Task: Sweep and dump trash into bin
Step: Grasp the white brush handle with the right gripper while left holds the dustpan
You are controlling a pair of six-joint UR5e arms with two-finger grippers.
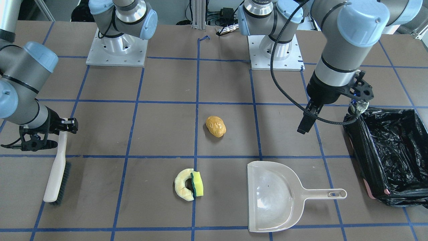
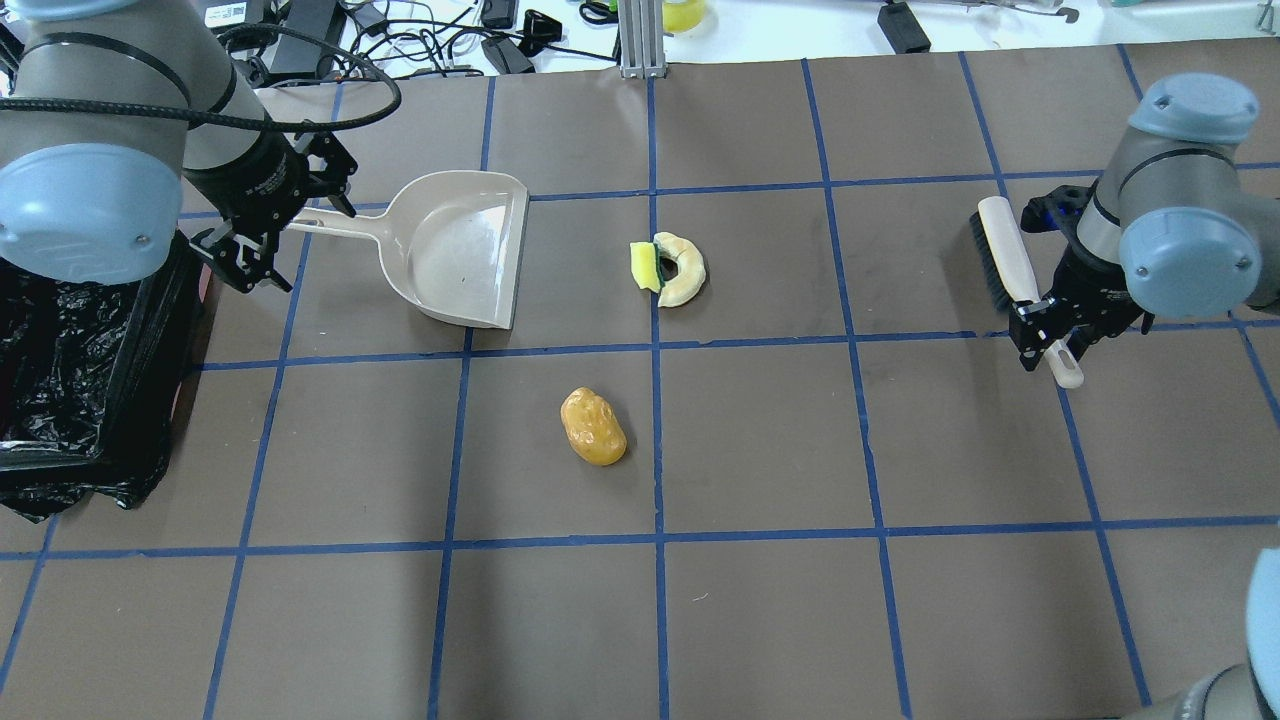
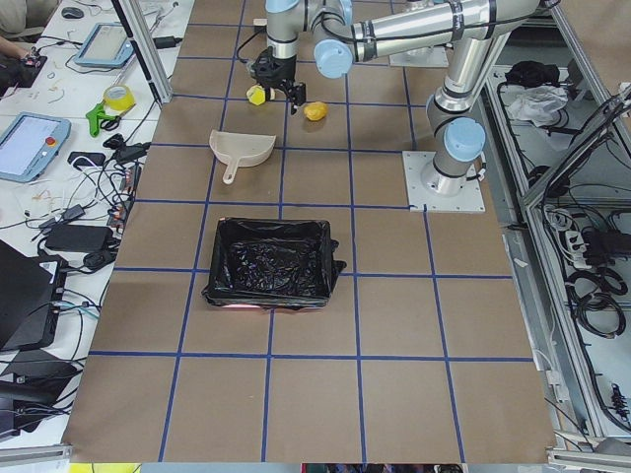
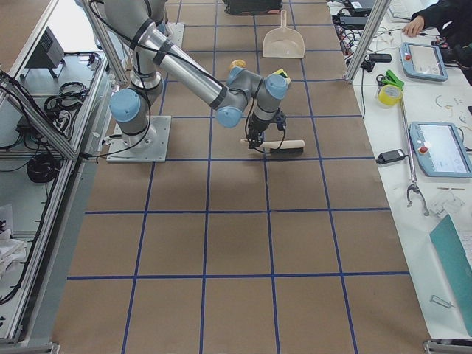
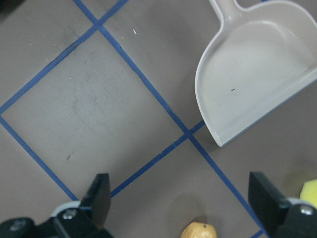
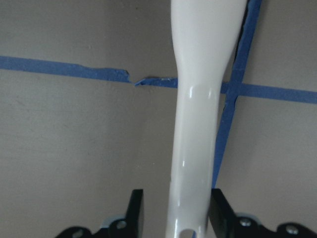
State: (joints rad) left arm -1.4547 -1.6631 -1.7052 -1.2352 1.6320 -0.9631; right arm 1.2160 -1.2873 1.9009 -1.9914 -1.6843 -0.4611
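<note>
The orange-yellow lump [image 1: 215, 126] lies mid-table. The cream ring slice [image 1: 182, 184] and the yellow-green sponge [image 1: 198, 184] touch each other nearer the table's far side. The black-lined bin [image 1: 354, 134] stands on my left, a pink corner showing. My left gripper [image 1: 306, 125] is open and empty, raised between the bin and the beige dustpan [image 1: 274, 197]; its wrist view shows the pan [image 5: 257, 64] and the lump [image 5: 198, 231]. My right gripper [image 6: 177, 213] straddles the handle of the beige brush [image 6: 198, 124], jaws narrow, a small gap on one side.
The brush [image 2: 1005, 255] lies on the table at my right, bristles pointing toward the table's middle. The dustpan's handle [image 2: 330, 225] points toward the bin [image 2: 150, 330]. Blue tape lines grid the brown table. Cables and gear lie beyond the far edge.
</note>
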